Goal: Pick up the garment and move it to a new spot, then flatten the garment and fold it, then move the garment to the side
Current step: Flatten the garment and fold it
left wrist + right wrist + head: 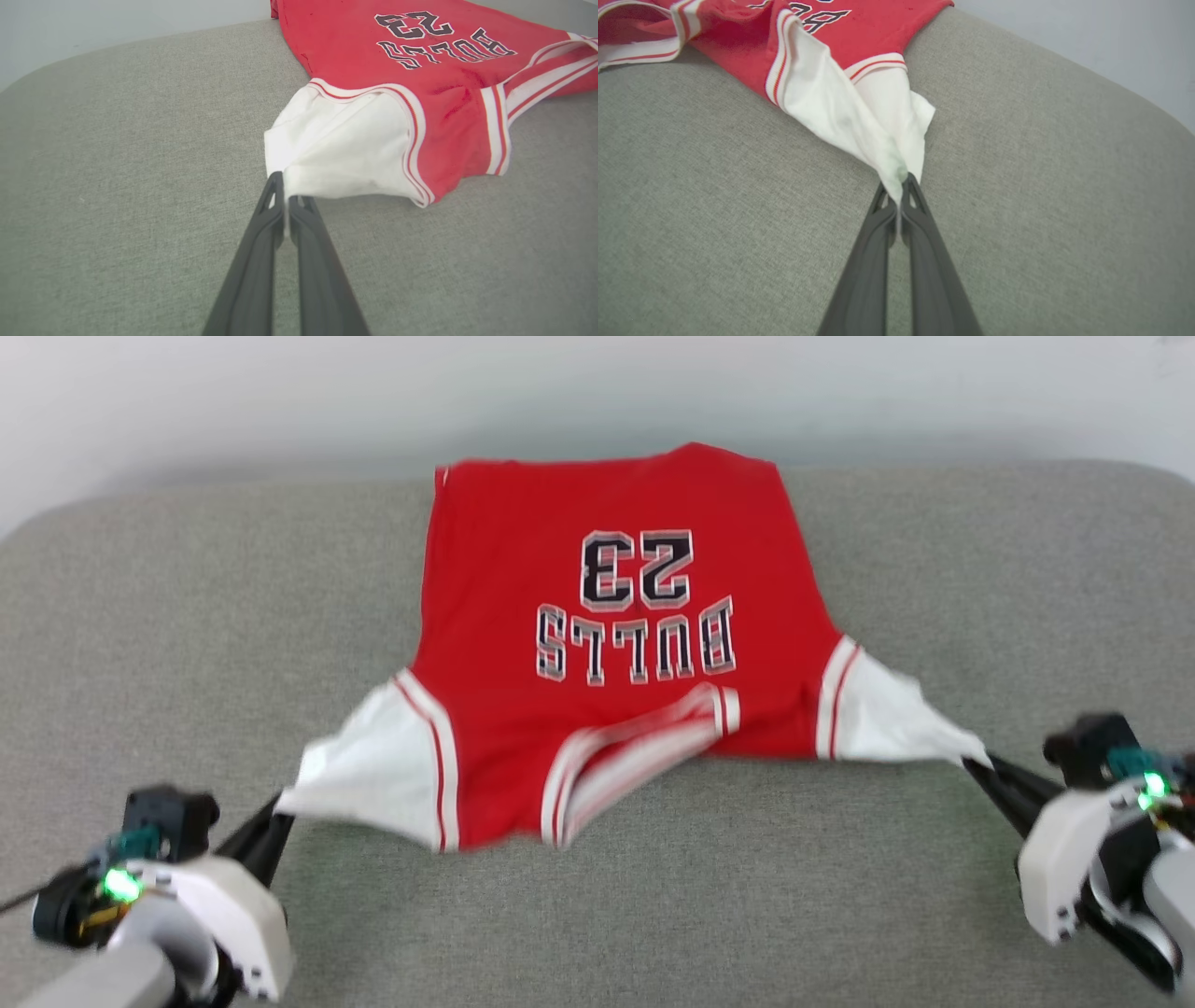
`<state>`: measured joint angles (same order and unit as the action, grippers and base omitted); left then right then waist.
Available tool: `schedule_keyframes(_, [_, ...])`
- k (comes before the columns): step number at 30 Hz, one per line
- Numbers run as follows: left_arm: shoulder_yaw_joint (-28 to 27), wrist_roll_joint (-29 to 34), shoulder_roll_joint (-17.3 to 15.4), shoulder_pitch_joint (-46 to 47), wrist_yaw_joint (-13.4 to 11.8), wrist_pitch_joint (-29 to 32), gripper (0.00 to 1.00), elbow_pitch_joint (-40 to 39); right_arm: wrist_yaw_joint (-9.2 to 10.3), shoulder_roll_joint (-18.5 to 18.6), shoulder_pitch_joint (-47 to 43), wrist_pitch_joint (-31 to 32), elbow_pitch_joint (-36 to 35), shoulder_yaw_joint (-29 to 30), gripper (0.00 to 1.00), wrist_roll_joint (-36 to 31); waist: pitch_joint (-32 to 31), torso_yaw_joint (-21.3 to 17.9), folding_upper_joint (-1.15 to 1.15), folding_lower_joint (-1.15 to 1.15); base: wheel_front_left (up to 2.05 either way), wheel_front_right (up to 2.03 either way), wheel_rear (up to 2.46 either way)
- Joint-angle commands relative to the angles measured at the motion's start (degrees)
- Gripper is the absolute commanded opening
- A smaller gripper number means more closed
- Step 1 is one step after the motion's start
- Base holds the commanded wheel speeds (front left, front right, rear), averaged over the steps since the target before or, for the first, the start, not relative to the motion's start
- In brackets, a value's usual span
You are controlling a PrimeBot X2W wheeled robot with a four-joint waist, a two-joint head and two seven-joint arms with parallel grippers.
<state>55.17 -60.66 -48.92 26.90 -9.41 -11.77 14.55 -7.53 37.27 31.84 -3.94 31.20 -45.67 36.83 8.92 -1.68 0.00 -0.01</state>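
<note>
- garment [523,728] looks soft and light to me; it should sag and drag rather than slide, so the white sleeve tips are the sensible holds.
- nearest me, my left gripper [284,184] is pinched tight on one sleeve tip and my right gripper [901,182] on the other.
- beyond, the red body lies print-up on the grey cushion [187,616], collar toward me, hem at the far edge.

Bright, even, diffuse light with no glare. The head view is soft with motion blur, worst along the garment's [607,616] collar, and two green lamps [119,885] flare. The wrist views are sharper: faint shadow under the sleeves, and the cushion's [117,186] far edge bows.
</note>
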Motion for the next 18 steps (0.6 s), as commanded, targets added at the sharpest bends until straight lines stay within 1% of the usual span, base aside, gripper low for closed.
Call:
schedule_keyframes(1, [-0.1, -1.2, -1.4, -3.5, -1.9, -0.4, 0.00, -2.5, 0.08, 1.1, -3.9, 0.3, -1.1, 1.5, 0.00, -0.4, -2.2, -0.4, 0.00, 0.01, 0.00, 0.00, 0.00])
schedule_keyframes(4, [0.2, -3.4, -2.9, -9.2, -4.7, -0.9, 0.00, -6.7, 0.08, 1.8, -10.7, 0.5, -2.9, 3.9, 0.00, -0.7, -3.8, -0.5, 0.00, 0.01, 0.00, 0.00, 0.00])
schedule_keyframes(5, [0.4, -5.1, -4.1, -14.0, -7.1, -1.5, 0.00, -9.9, 0.08, 2.5, -17.4, 1.3, -5.3, 6.6, 0.00, -1.2, -4.9, -0.2, 0.00, 0.01, 0.00, 0.00, 0.00])
schedule_keyframes(7, [0.7, -6.0, -4.6, -16.9, -8.2, -1.8, 0.00, -11.2, 0.08, 2.9, -21.7, 1.9, -7.2, 9.1, 0.00, -1.6, -5.4, -0.1, 0.00, 0.01, 0.00, 0.00, 0.00])
schedule_keyframes(9, [0.4, -6.7, -5.1, -19.2, -9.1, -2.2, 0.00, -12.1, 0.08, 3.3, -26.0, 2.9, -9.3, 11.7, 0.00, -1.9, -5.8, 0.1, 0.00, 0.01, 0.00, 0.00, 0.00])
schedule_keyframes(12, [1.3, -6.2, -6.1, -21.6, -10.2, -2.4, 0.00, -12.9, 0.08, 3.8, -32.3, 5.1, -12.2, 15.4, 0.00, -2.8, -6.5, 0.4, 0.00, 0.01, 0.00, 0.00, 0.00])
schedule_keyframes(18, [1.6, -6.4, -6.3, -23.1, -11.0, -2.4, 0.00, -13.9, 0.09, 3.0, -42.7, 10.5, -18.2, 20.8, 0.00, -4.6, -7.0, 1.0, 0.00, 0.01, 0.00, 0.00, 0.00])
